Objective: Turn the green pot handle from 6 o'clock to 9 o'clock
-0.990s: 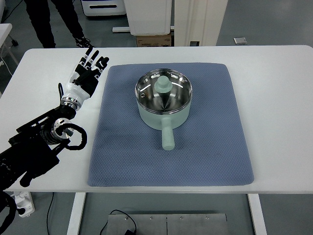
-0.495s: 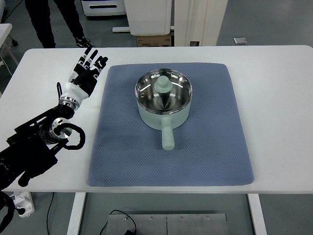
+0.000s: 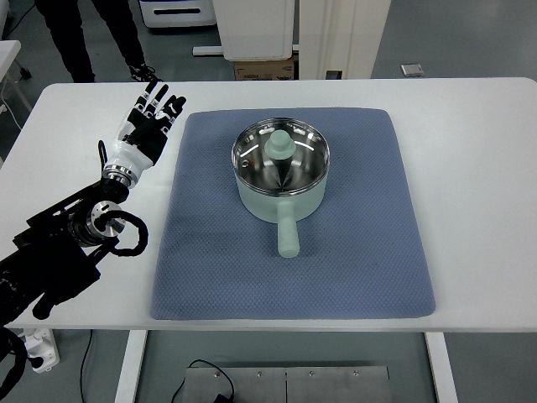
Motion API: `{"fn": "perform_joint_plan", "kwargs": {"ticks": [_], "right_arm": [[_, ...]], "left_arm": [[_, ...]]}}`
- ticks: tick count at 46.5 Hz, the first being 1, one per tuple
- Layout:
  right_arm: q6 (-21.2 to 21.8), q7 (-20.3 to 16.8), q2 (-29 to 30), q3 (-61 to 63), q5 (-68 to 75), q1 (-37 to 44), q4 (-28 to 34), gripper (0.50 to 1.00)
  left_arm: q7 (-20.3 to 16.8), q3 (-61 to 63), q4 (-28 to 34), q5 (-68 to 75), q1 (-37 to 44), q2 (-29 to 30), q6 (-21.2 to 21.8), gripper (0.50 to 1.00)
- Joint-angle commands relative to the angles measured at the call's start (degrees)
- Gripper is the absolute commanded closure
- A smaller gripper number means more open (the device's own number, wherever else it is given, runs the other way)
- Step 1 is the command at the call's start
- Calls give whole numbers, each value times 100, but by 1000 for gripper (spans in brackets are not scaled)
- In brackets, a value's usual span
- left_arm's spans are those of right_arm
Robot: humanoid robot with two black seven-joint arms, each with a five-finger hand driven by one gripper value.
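Pale green pot (image 3: 280,180) sitting upright on blue quilted mat (image 3: 289,214), well to the right of the left hand (image 3: 148,128) and apart from it. Straight green handle (image 3: 287,232) pointing toward the near edge of the mat, i.e. at 6 o'clock, untouched. Shiny steel interior visible, with a clear, green-knobbed lid lying closed on top.

Top view, hand: left hand flat above the white table (image 3: 478,134), just off the mat's left edge, near its far-left corner. Fingers (image 3: 156,98) extended and slightly fanned, pointing away from the robot, holding nothing. White palm shell, black finger segments. Black forearm (image 3: 63,252) entering from lower left edge, with looped cable at the wrist. Right arm nowhere in frame.

Top view, surroundings: mat covering most of the table centre, lying flat, right of the hand. Beyond the table's far edge, up and left of the hand, dark trouser legs and shoes of a person (image 3: 92,38) standing on the floor. Further right past the far edge, cardboard box (image 3: 263,69) beneath white cabinet panels.
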Motion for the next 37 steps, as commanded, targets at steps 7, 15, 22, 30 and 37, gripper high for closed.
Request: {"fn": "perform_joint_plan", "kwargs": {"ticks": [7,15,22,30,37], "right_arm": [[0,0,0,0,2,0,0,500],[0,0,0,0,2,0,0,500],[0,0,0,0,2,0,0,500],[0,0,0,0,-6,0,0,500],[0,0,0,0,2,0,0,500]], "left_arm": [[-1,-3,9,-4,8,-4,4,500],[-1,-3,9,-4,8,-4,4,500],[-10,-3,9,-4,8,-13,12,500],[-10,-3,9,5,8,5,4,500],[-10,-11,9,-4,-9,14,4,500]]}}
